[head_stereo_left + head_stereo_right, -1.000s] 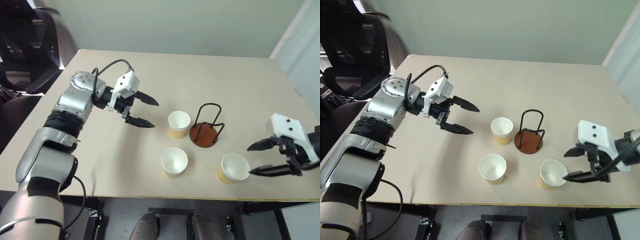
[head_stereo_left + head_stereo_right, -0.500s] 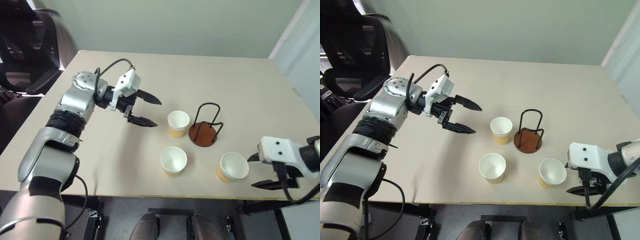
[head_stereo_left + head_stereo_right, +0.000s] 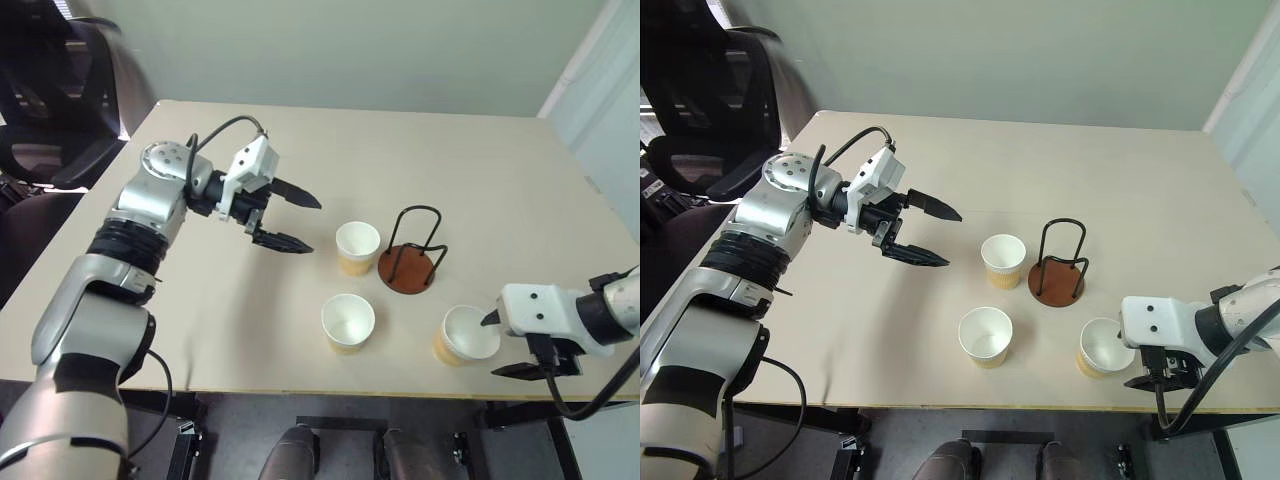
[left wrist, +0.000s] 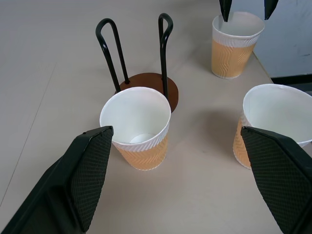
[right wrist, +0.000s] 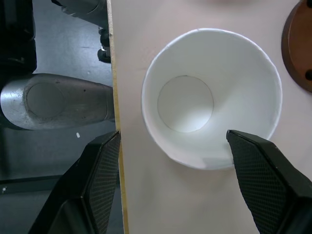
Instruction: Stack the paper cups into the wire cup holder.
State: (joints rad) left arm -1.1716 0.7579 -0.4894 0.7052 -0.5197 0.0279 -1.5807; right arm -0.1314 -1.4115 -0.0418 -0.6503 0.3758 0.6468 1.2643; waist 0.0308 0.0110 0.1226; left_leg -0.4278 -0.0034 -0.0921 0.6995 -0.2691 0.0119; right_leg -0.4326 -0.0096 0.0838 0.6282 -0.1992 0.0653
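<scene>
The small wire cup holder (image 3: 410, 262), a round reddish-brown disc base with thin black wire loops rising upright, stands empty on the pale beige desk (image 3: 420, 160), toward the desk's right half. Three small paper cups, white inside with tan-yellow wavy outer walls, stand upright around it, none of them inside the loops: one paper cup (image 3: 357, 247) sits just beside the holder on its left, almost touching the base; a second paper cup (image 3: 347, 323) stands nearer the desk's front edge, down and to the left of the holder; the third paper cup (image 3: 467, 334) stands in front of the holder and a little to its right, close to the front edge. The right hand (image 3: 508, 345), white-cased with two black fingers, points steeply down at this third cup, its fingers spread apart, one over the cup's rim and the other out past the desk edge; it grips nothing. The left hand (image 3: 298, 220) hovers above the desk well to the left of the holder, pointing toward the cup beside it, its two black fingers (image 3: 283, 241) spread wide and empty. A black office chair (image 3: 50, 90) stands beyond the desk's far left corner.
</scene>
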